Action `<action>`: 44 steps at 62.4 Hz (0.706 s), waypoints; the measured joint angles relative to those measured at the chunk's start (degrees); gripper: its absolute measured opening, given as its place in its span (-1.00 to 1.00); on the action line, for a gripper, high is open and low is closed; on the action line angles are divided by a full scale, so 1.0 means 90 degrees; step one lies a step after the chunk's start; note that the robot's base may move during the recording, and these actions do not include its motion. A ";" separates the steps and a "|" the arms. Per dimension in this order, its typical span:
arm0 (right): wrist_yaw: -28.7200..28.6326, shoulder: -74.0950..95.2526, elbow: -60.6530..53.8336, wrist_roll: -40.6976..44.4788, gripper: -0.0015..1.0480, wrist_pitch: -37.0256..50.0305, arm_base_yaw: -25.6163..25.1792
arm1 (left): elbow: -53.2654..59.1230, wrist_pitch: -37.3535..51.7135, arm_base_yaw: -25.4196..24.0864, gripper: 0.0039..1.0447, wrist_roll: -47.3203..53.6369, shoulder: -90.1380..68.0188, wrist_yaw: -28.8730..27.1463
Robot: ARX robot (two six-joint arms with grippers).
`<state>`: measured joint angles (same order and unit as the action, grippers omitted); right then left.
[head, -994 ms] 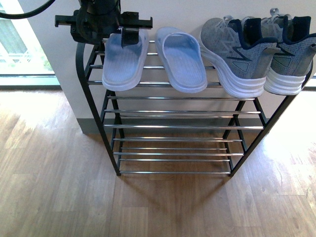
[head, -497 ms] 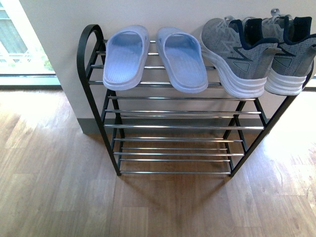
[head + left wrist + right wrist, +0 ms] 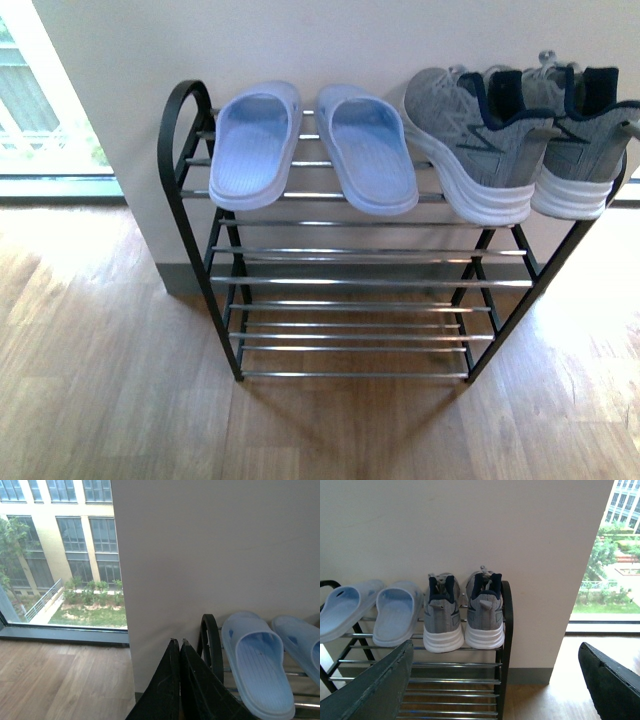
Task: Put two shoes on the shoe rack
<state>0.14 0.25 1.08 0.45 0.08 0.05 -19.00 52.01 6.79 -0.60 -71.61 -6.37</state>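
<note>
Shoe rack (image 3: 350, 284) stands against the wall, and you can see its top tier already carries everything: the grey sneakers (image 3: 520, 150) sit side by side at the right end, heels overhanging the front rod, and the pale blue slides (image 3: 310, 145) lie beside them toward the left, the nearest slide just beside the nearest sneaker. The lower tiers are bare rods. Judging from this, you are at the closing step, with nothing left to carry.

Your left gripper (image 3: 179, 652) hangs near the rack's curved left end, its jaws pressed together on nothing. Your right gripper (image 3: 495, 680) is spread wide and holds nothing, facing the sneakers from well apart. Neither arm shows in the front view. Your next move calls only for parking both arms clear of the rack without nudging the overhanging heels.
</note>
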 joint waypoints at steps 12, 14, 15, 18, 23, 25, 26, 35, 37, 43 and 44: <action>0.0000 0.0000 0.0000 0.0000 0.82 0.0000 0.0000 | 0.0656 -0.0044 -0.0192 -0.99 -0.0002 0.0729 0.0170; 0.0000 0.0000 0.0000 0.0000 0.82 0.0000 0.0000 | 0.0746 -0.0075 -0.0219 -0.99 -0.0002 0.0852 0.0197; -0.0002 0.0000 0.0000 0.0000 0.82 0.0000 0.0000 | 0.0801 -0.0095 -0.0233 -0.99 0.0000 0.0933 0.0214; 0.0000 0.0000 0.0000 0.0000 0.82 0.0000 0.0000 | 0.0942 -0.0175 -0.0272 -0.99 0.0000 0.1134 0.0238; -0.0002 0.0000 0.0000 0.0000 0.82 0.0000 0.0000 | 0.1173 -0.0352 -0.0605 -0.99 0.0010 0.1525 0.0668; 0.0000 0.0000 0.0000 0.0000 0.82 0.0000 0.0000 | 0.1234 -0.0406 -0.0668 -0.99 0.0010 0.1642 0.0665; 0.0000 0.0000 0.0000 0.0000 0.82 0.0000 0.0000 | 0.1253 -0.0427 -0.0690 -0.99 0.0010 0.1683 0.0661; 0.0000 0.0000 0.0000 0.0000 0.82 0.0000 0.0000 | 0.1562 -0.0889 -0.0726 -0.99 0.0012 0.2455 0.0704; 0.0000 0.0000 0.0000 -0.0002 0.82 0.0000 0.0000 | 0.1634 -0.0840 -0.0726 -0.99 0.0012 0.2487 0.0707; -0.0002 0.0000 0.0000 -0.0002 0.82 0.0000 0.0000 | 0.1887 -0.0733 -0.0726 -0.99 0.0015 0.2637 0.0707; -0.0002 0.0000 0.0000 0.0000 0.82 0.0000 0.0000 | 0.1921 -0.0806 -0.0726 -0.99 0.0015 0.2705 0.0707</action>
<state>0.12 0.25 1.08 0.45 0.08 0.05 -1.72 44.75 0.25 -0.47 -47.27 -0.01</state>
